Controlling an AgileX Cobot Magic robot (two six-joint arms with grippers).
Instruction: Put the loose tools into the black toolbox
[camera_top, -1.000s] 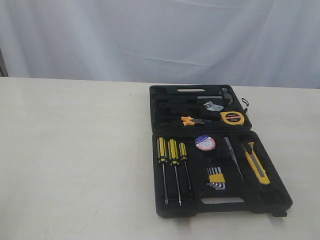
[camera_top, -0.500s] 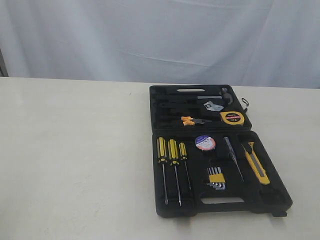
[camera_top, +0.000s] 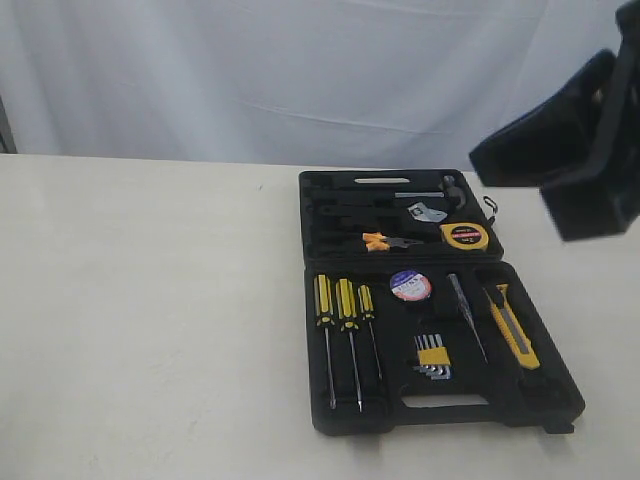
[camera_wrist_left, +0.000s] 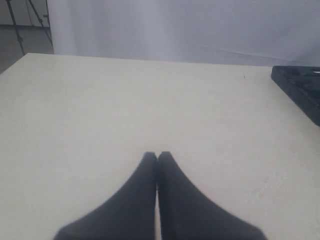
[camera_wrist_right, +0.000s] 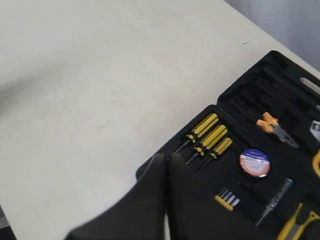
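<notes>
The black toolbox (camera_top: 400, 335) lies open on the table, right of centre. In its far half rest the pliers (camera_top: 385, 240) with orange collar and the yellow tape measure (camera_top: 465, 236). The near half holds the small tape roll (camera_top: 410, 286) and the yellow-black utility knife (camera_top: 512, 326). My right arm (camera_top: 575, 150) hangs blurred high above the box's right side. My right gripper (camera_wrist_right: 166, 159) is shut and empty over the box's corner (camera_wrist_right: 150, 172), high above the tools. My left gripper (camera_wrist_left: 157, 156) is shut and empty above bare table, the toolbox (camera_wrist_left: 300, 87) off to one side.
Three striped screwdrivers (camera_top: 343, 310), a hex-key set (camera_top: 433, 355), a slim tester pen (camera_top: 466, 310) and a silver wrench (camera_top: 425, 211) also sit in the box. A pale curtain (camera_top: 250, 70) backs the table. Bare tabletop (camera_top: 150, 300) stretches left of the box.
My right arm has come into the exterior view at the upper right, where nothing showed before. The toolbox and its tools have not moved.
</notes>
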